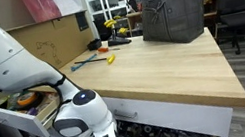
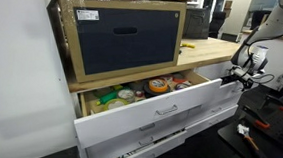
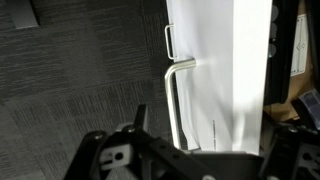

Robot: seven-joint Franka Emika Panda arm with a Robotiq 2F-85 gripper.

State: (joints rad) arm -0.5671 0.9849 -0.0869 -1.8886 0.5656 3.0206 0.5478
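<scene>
My gripper (image 3: 205,140) stands open at the bottom of the wrist view, its dark fingers (image 3: 138,118) wide apart. Between and beyond them I see a white drawer front (image 3: 215,60) with a long metal handle (image 3: 172,100) and a shorter handle (image 3: 167,40) farther on. Nothing is gripped. In an exterior view the gripper (image 2: 233,76) sits at the right end of the pulled-out top drawer (image 2: 154,110), which holds an orange roll (image 2: 158,86) and green items (image 2: 108,95). The white arm (image 1: 2,49) bends down beside the open drawer (image 1: 22,102).
A wooden worktop (image 1: 153,68) carries a dark grey fabric bag (image 1: 174,14) and small tools (image 1: 108,57). An office chair (image 1: 239,7) stands behind. A cardboard box with a black panel (image 2: 123,35) sits above the drawers. Lower drawers (image 2: 166,137) are partly out. Dark carpet (image 3: 70,90) lies below.
</scene>
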